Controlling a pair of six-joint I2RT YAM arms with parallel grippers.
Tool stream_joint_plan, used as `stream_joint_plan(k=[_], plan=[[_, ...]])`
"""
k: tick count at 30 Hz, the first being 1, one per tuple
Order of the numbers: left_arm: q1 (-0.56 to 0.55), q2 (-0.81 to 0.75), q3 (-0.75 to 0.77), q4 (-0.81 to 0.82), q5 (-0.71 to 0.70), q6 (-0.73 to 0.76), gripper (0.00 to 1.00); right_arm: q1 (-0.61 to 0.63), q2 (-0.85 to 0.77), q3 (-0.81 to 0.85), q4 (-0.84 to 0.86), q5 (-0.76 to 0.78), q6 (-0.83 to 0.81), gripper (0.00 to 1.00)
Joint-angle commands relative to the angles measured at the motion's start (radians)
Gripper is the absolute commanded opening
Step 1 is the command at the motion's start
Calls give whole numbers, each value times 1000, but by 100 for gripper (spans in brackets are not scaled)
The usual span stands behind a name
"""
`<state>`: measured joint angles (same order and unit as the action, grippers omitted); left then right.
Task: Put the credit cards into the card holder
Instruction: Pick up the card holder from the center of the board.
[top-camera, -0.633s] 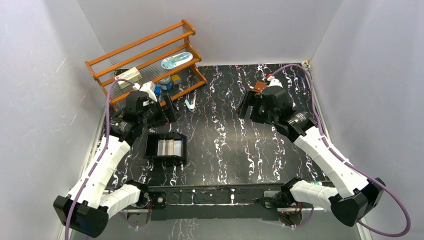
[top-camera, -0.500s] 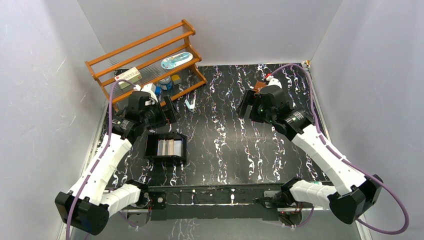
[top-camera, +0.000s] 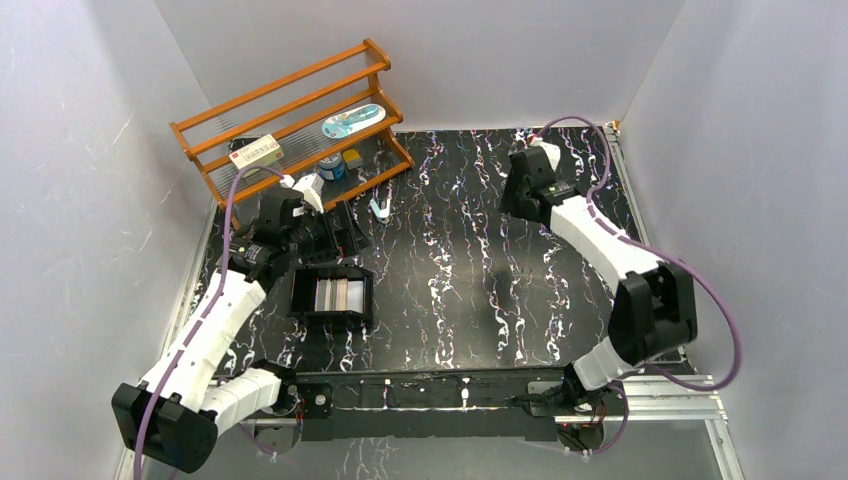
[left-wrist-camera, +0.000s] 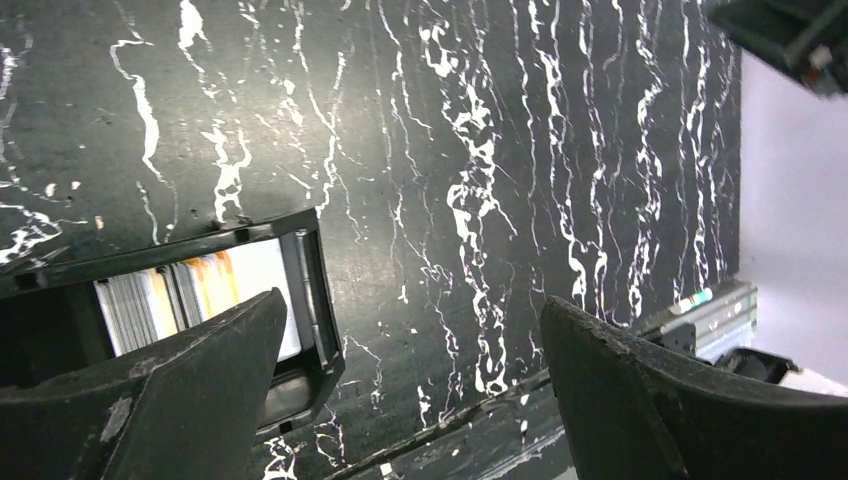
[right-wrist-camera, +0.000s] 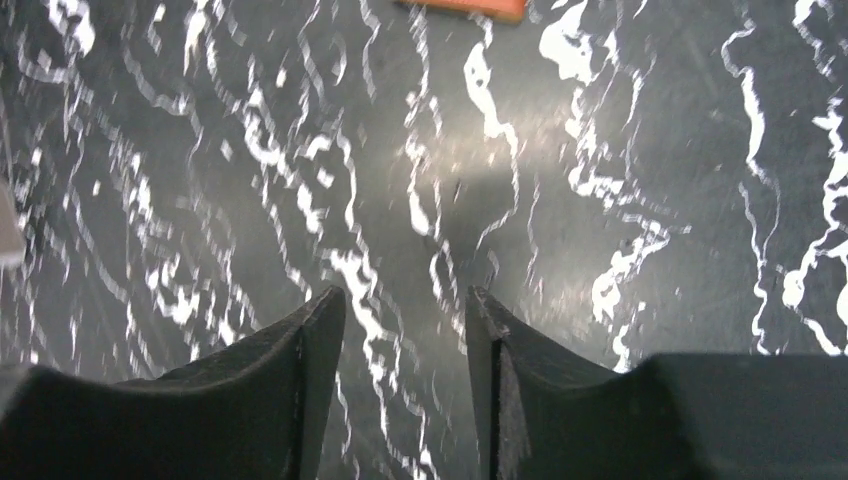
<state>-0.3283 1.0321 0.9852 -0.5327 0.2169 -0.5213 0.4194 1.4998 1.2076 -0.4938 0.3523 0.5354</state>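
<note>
My left pincer (left-wrist-camera: 412, 305) is spread as wide as it goes, with nothing between its fingers (left-wrist-camera: 180, 400); it hangs over the marbled black table (left-wrist-camera: 520, 150) just beside the black tray (left-wrist-camera: 312, 290); from above, that pincer (top-camera: 350, 232) sits at the tray's (top-camera: 300, 296) far right corner. The credit cards (left-wrist-camera: 215, 285) stand side by side inside the tray, grey, orange and white edges showing; from overhead the cards (top-camera: 336, 295) read as pale stripes, and I touch none of them.

My right pincer (right-wrist-camera: 405, 295) is only partly spread, a narrow gap between the fingers (right-wrist-camera: 300, 390) and bare table showing through it; it grips nothing; seen from above, it (top-camera: 515, 200) points down at the table's (top-camera: 450, 290) far right part, well apart from the tray. An orange-brown edge at the top of my right wrist view is all I see of the card holder (right-wrist-camera: 460, 8), lying on the table ahead of the fingertips; overhead, my own wrist hides it. A wooden rack (top-camera: 290, 110) stands at the far left corner.
</note>
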Motion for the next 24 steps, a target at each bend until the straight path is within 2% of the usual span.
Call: stream_joint_plan(k=[1, 7, 12, 19, 24], plan=[[8, -41, -25, 17, 131, 54, 98, -72, 91, 114, 123, 11, -46, 53], [7, -78, -27, 25, 169, 63, 98, -148, 298, 241, 137, 39, -71, 51], [8, -98, -29, 26, 170, 71, 97, -222, 408, 323, 137, -18, -54, 51], [8, -102, -24, 23, 170, 65, 94, -332, 498, 351, 194, -225, 27, 50], [7, -83, -12, 36, 200, 46, 91, -371, 577, 410, 198, -290, 57, 49]])
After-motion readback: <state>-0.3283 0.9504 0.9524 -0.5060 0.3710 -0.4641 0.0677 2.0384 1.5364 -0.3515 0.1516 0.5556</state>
